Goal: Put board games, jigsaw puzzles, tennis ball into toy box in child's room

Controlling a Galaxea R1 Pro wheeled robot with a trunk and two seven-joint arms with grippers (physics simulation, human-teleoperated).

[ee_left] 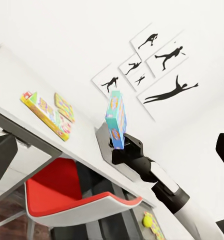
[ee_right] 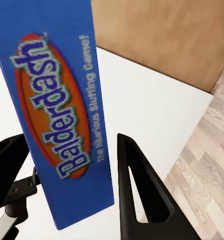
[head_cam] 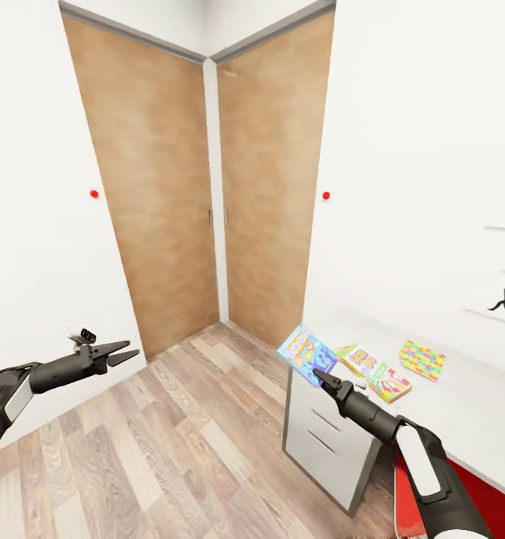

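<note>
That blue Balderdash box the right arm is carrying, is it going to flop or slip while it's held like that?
The board game box looks like a flat rigid carton, so probably stiff, not floppy. The right tool pinches it only near one edge, with most of it sticking out tilted, so it may pivot or slip. Its printed face looks smooth, likely a bit slick.

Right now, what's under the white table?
Under the white table there's a red chair, and white drawers sit under its near end. The tabletop covers whatever is farther back. The right gripper holds a blue board game above the table's edge.
</note>
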